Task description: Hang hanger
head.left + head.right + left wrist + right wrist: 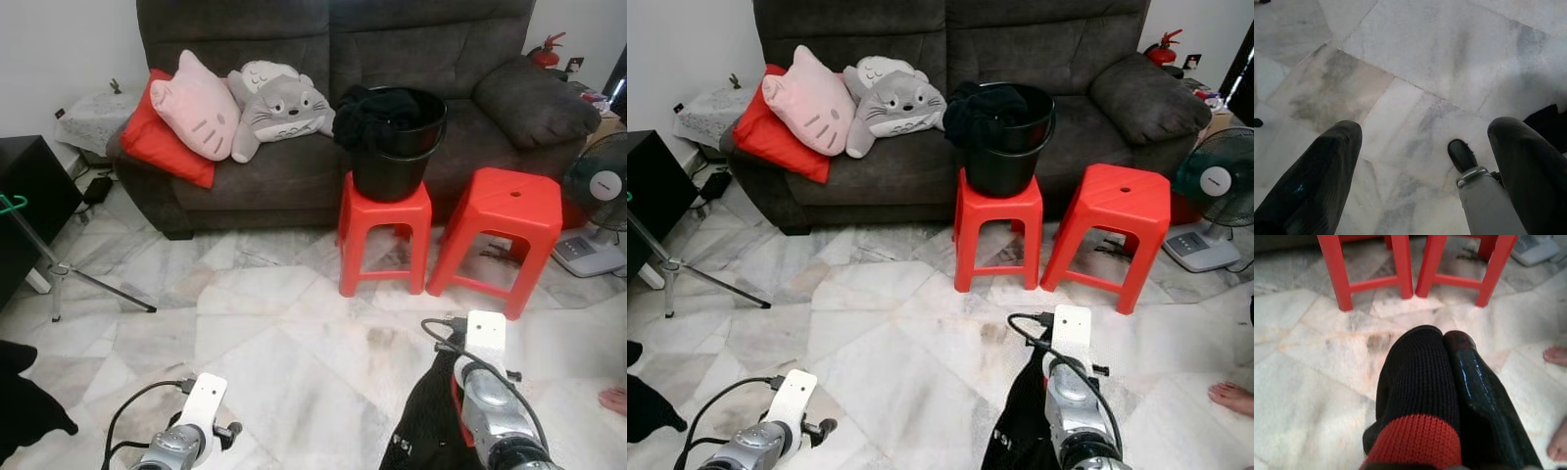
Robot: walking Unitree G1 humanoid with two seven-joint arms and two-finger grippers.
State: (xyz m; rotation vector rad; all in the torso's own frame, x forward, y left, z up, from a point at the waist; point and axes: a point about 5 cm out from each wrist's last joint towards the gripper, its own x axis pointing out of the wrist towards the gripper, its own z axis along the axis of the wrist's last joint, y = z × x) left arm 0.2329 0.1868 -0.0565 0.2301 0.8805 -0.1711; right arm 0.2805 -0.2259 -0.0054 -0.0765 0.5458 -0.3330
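Right tool [1449, 340] clamped together on black knit garment with red band [1418, 387], held low above marble floor [294, 323]. Left tool [1422, 142] held apart over floor. End of green hanger made out on stand at left edge. Black bucket [392, 147] of dark clothes seated on red stool [384, 230] before sofa [431, 59].
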